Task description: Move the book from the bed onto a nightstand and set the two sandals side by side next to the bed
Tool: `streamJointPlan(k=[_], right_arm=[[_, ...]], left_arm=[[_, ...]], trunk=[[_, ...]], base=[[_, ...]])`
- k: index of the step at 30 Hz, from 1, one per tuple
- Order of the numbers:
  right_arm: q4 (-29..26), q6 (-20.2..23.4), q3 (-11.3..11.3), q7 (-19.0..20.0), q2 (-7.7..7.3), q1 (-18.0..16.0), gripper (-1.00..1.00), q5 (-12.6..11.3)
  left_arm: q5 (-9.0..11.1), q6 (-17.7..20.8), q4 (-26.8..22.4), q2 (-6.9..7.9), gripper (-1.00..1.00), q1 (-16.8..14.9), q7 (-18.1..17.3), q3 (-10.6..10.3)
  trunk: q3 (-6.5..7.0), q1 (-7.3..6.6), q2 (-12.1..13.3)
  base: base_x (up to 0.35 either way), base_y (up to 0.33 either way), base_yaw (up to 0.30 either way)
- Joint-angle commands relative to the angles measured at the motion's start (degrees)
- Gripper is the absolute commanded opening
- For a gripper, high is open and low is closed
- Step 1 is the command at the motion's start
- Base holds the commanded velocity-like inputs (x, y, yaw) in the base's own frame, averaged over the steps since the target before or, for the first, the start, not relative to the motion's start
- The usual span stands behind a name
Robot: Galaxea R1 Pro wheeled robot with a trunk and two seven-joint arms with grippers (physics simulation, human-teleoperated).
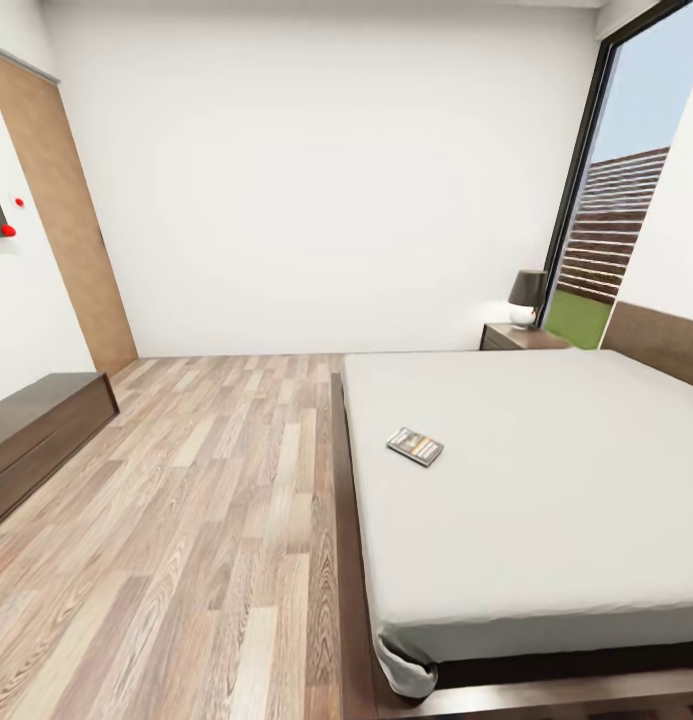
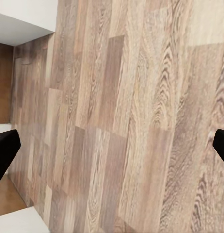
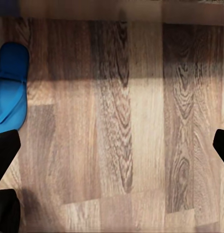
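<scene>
The book (image 1: 415,446) lies flat on the light-grey mattress of the bed (image 1: 546,500), near its left side. A dark-brown nightstand (image 1: 516,338) stands at the far corner by the headboard, with a lamp on top. In the right wrist view a bright-blue sandal (image 3: 11,87) lies on the wood floor, apart from the black fingertips (image 3: 6,150); my right gripper (image 3: 112,148) is open with only floor between its fingers. My left gripper (image 2: 112,148) is open too, over bare planks. The second sandal is out of view.
A low dark-brown cabinet (image 1: 36,430) stands along the left wall, with a wooden door (image 1: 71,230) beyond it. A tall black-framed window (image 1: 626,200) is at the right behind the bed. Wood-plank floor (image 1: 206,500) stretches between cabinet and bed.
</scene>
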Motion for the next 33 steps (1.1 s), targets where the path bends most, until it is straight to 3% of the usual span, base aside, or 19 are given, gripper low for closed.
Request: streamJointPlan(k=[1,33], right_arm=[[-0.1,0.33,0.51,0.09,-0.01,0.01,1.0,-0.58],[0.53,0.33,0.7,0.04,-0.17,0.07,1.0,-0.58]], left_arm=[[0.6,-0.18,0.0,0.0,1.0,-0.02,0.19,-0.47],[0.82,-0.68,0.0,0.14,1.0,-0.01,0.83,-0.1]], trunk=[[0.13,-0.23,0.39],[5.87,-7.26,13.22]], base=[[0.0,0.0,0.0],[0.0,0.0,0.0]])
